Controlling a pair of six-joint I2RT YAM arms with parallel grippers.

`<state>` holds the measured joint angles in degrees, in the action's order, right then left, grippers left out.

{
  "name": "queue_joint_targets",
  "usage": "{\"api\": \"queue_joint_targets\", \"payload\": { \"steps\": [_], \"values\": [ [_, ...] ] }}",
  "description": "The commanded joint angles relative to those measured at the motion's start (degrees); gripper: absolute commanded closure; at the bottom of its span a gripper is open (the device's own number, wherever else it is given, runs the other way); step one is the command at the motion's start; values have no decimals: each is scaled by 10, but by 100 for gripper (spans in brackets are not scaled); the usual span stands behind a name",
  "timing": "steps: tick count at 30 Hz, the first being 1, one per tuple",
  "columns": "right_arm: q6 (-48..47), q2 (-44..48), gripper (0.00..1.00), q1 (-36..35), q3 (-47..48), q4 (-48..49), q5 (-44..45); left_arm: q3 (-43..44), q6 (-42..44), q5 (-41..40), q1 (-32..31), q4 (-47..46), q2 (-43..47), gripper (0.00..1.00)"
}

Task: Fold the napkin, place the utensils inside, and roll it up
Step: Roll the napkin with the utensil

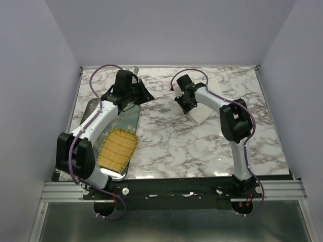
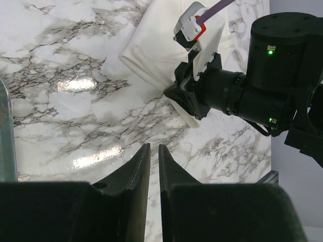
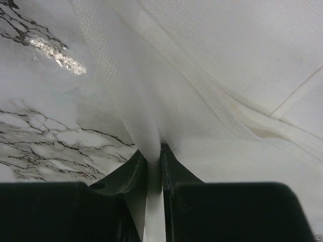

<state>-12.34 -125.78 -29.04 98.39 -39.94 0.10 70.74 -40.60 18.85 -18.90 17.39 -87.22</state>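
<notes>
The cream-white napkin (image 1: 201, 117) lies bunched on the marble table right of centre. It also shows in the left wrist view (image 2: 151, 55) and fills the right wrist view (image 3: 212, 65). My right gripper (image 1: 185, 102) (image 3: 154, 148) is shut on a raised fold of the napkin at its left edge; this gripper also shows in the left wrist view (image 2: 194, 96). My left gripper (image 1: 145, 96) (image 2: 154, 147) is shut and empty, hovering over bare marble to the left of the napkin. The spoon is out of view.
A dark glassy tray (image 1: 91, 108) lies along the table's left side under the left arm, with a yellow fringed woven mat (image 1: 118, 145) on its near end. The tray's edge shows in the left wrist view (image 2: 5, 136). Marble table (image 1: 192, 146).
</notes>
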Motion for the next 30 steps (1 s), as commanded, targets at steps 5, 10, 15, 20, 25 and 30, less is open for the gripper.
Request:
{"api": "queue_joint_targets", "payload": {
  "steps": [5, 10, 15, 20, 25, 30],
  "values": [
    [56, -47, 90, -4, 5, -52, -154, -20, 2, 28, 5, -14, -11, 77],
    [107, -32, 99, -3, -16, -13, -235, -35, 1, 51, 4, -16, -36, 68],
    [151, -27, 99, 5, -42, 35, -328, -80, -14, 46, -4, -28, -38, 61],
    [176, -30, 100, 20, -75, 85, -408, -104, -19, 45, -32, -42, -58, 53],
    [182, -33, 99, 39, -98, 112, -454, -95, -46, 36, -52, -58, -96, 35],
    [181, -29, 100, 48, -97, 113, -448, -80, -97, 0, -57, -70, -122, 21]
  ]
}}
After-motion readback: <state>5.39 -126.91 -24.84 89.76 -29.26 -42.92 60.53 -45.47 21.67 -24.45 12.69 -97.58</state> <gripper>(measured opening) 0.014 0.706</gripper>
